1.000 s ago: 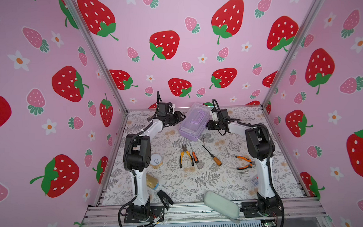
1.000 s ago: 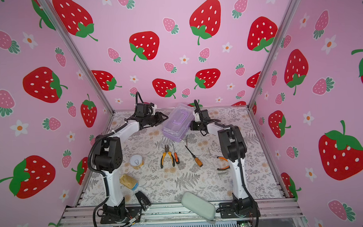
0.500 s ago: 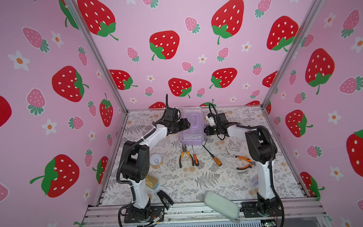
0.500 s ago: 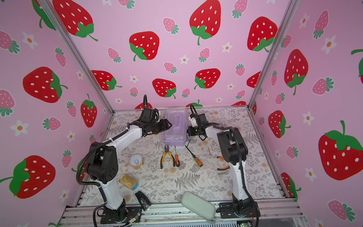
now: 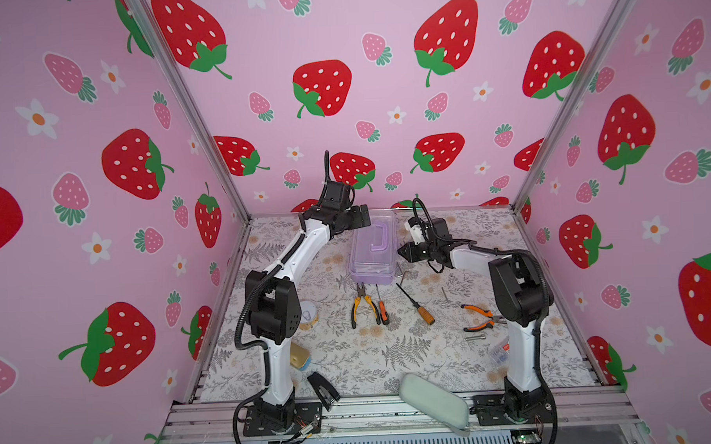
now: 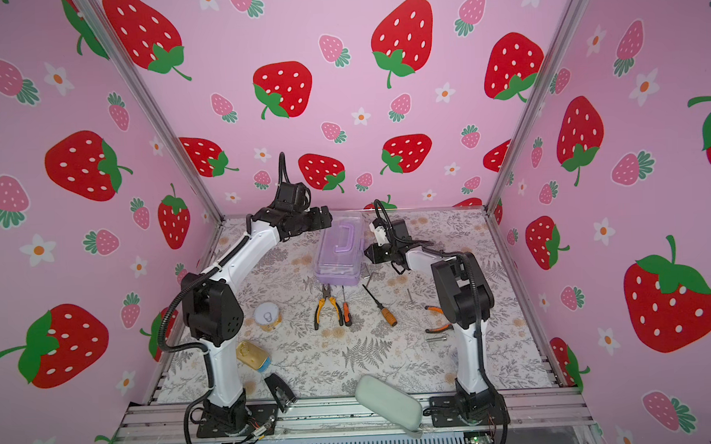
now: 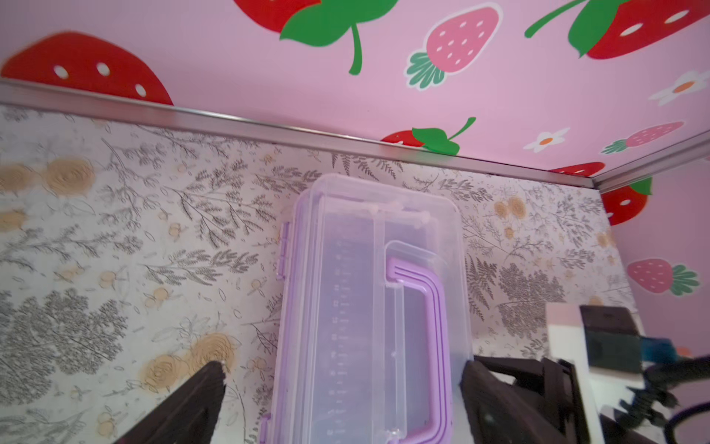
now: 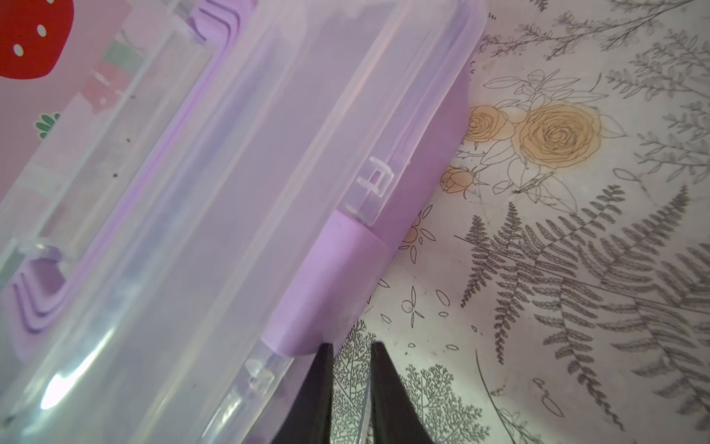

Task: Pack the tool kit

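You have one tool kit case (image 5: 371, 259), two pliers (image 5: 364, 308) (image 5: 479, 318) and two screwdrivers (image 5: 382, 307) (image 5: 417, 304) on the tabletop (image 5: 391, 364). Left end effector (image 7: 342, 367) is wide apart, right end effector (image 8: 349, 346) barely apart.

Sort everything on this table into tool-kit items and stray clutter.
For the job:
- lilac tool case
- orange-handled pliers
- second pliers
- small screwdriver
- larger screwdriver

Just lying about:
- round tin
- gold oblong tin
- pale green pouch
- black stapler-like item
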